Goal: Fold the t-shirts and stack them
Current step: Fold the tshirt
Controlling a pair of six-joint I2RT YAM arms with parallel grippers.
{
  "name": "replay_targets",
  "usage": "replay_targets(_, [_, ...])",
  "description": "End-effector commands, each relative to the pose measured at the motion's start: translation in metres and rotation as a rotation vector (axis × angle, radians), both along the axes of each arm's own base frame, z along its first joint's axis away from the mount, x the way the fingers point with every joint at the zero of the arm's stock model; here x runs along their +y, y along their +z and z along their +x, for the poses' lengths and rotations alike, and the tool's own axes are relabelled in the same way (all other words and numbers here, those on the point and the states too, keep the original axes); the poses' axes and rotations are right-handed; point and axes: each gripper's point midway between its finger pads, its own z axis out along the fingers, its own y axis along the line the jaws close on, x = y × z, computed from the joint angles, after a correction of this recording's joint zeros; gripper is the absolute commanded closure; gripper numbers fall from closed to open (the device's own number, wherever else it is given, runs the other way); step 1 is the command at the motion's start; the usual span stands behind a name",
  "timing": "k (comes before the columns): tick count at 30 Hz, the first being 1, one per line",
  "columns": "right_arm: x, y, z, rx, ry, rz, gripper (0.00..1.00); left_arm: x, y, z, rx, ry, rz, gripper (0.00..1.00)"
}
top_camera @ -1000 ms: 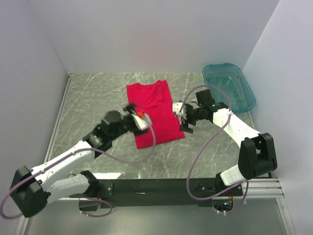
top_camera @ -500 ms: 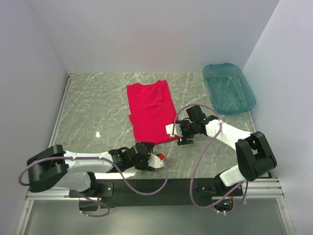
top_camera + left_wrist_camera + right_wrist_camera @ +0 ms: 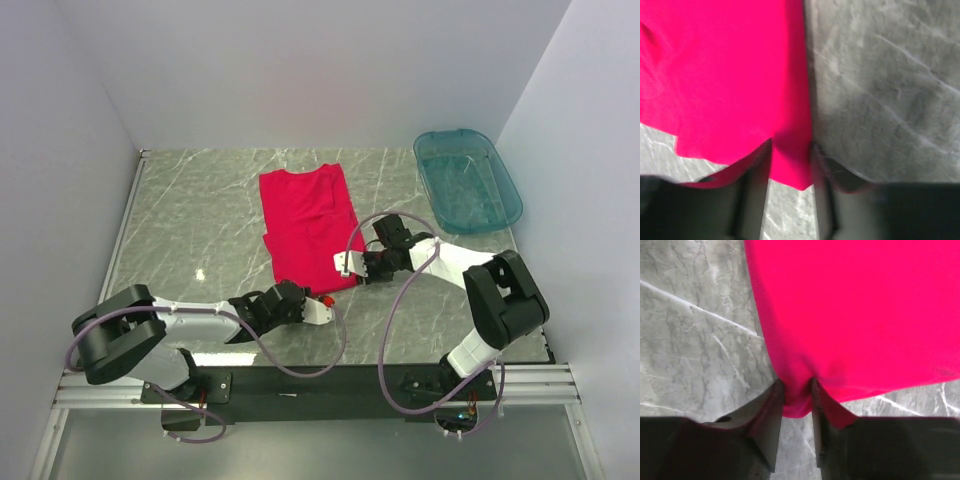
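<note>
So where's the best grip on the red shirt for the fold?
The two near hem corners, coming in low from the near edge. The shirt lies flat with that hem facing the arms; the left gripper and right gripper are each still closing on a corner.

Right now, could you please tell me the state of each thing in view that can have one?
red t-shirt: flat on the table, apparently folded lengthwise, near end between the gripper fingers.
teal bin: upright, empty.
left gripper: fingers astride a shirt corner; grip unclear.
right gripper: closing on the shirt's near right corner.
</note>
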Motion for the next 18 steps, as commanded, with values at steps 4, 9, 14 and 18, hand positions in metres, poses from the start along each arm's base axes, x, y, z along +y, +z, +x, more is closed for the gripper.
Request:
replay_targets(4, [0.008,0.008,0.001,0.013,0.0,0.036,0.78,-0.002,-0.007,0.007,-0.01,0.015,0.001,0.85])
replay_targets(9, [0.0,0.017,-0.019,0.052,-0.001,0.044,1.0,-0.004,0.008,0.004,-0.006,0.012,-0.043,0.99])
replay_targets(14, [-0.014,0.044,-0.067,0.189,0.114,0.006,1.0,-0.016,0.026,-0.035,0.133,-0.12,-0.113,0.99])
replay_targets(18, [-0.026,0.054,-0.12,0.287,0.196,0.024,1.0,-0.022,0.031,-0.103,0.347,-0.254,-0.108,0.99])
